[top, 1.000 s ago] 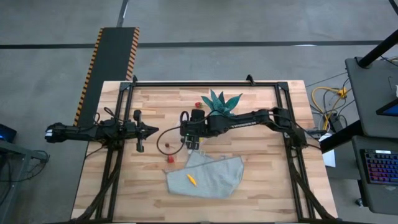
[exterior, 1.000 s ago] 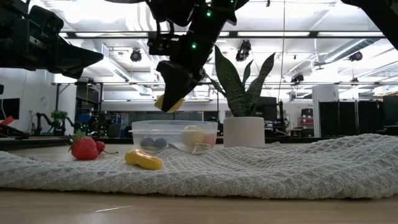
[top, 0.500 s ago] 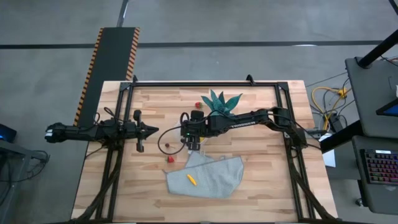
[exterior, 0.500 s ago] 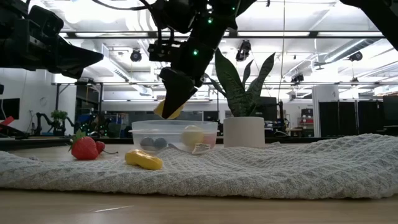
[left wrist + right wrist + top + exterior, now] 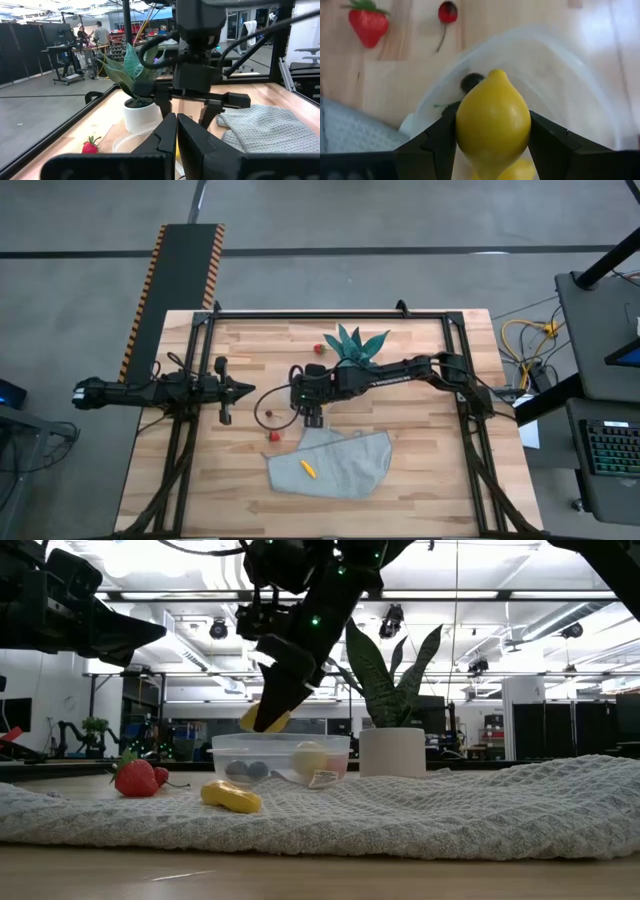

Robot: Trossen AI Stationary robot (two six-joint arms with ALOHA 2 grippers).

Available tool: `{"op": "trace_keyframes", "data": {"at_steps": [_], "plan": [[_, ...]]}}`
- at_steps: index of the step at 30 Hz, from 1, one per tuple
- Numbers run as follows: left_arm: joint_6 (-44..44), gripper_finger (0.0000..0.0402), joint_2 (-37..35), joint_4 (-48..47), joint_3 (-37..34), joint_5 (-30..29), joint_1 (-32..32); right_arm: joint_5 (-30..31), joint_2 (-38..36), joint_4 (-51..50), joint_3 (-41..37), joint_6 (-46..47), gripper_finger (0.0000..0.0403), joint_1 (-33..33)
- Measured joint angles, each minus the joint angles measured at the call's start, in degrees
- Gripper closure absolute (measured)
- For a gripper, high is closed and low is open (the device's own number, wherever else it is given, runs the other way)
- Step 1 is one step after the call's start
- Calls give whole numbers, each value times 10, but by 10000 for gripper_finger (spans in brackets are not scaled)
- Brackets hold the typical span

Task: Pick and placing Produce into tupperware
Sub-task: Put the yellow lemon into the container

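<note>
- yellow plastic: one lemon (image 5: 493, 119) is clamped between the two dark fingers of the right gripper (image 5: 268, 712), which is held just above the rim of the tupperware (image 5: 281, 758).
- one clear round tupperware is seen near the middle of the wooden table (image 5: 420, 440); through its wall a pale yellow fruit (image 5: 309, 757) and two dark round pieces (image 5: 246, 769) are visible, along with something small and pale that cannot be made out.
- outside the container, a slim yellow banana-like piece (image 5: 308, 469) lies on the grey cloth (image 5: 345, 463).
- two strawberries are counted: one (image 5: 274, 436) on the bare wood just off the cloth's corner, one (image 5: 319, 349) beside the potted plant (image 5: 353, 346).
- one red cherry with a stem (image 5: 447, 12) is seen in the right wrist view, near the strawberry on the wood.
- the potted plant stands close behind the container, right by the right arm.
- the left gripper (image 5: 176, 131) is parked at the left side of the table, well apart from the container, its fingers pressed together with nothing between them.
</note>
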Motion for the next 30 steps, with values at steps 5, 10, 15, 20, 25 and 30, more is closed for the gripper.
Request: {"op": "trace_keyframes", "data": {"at_steps": [5, 10, 15, 20, 25, 30], "plan": [[0, 402, 0, 0, 0, 0, 0, -3, 0, 1, -22, 2, 210, 0], [0, 402, 0, 0, 0, 0, 0, -2, 0, 2, -33, 9, 210, 0], [0, 402, 0, 0, 0, 0, 0, -4, 0, 11, -34, 9, 203, 0], [0, 402, 0, 0, 0, 0, 0, -21, 0, 21, -35, 8, 200, 0], [0, 402, 1, 0, 0, 0, 0, -36, 0, 25, -37, 8, 196, 0], [0, 402, 1, 0, 0, 0, 0, -40, 0, 29, -37, 9, 187, 0]]}}
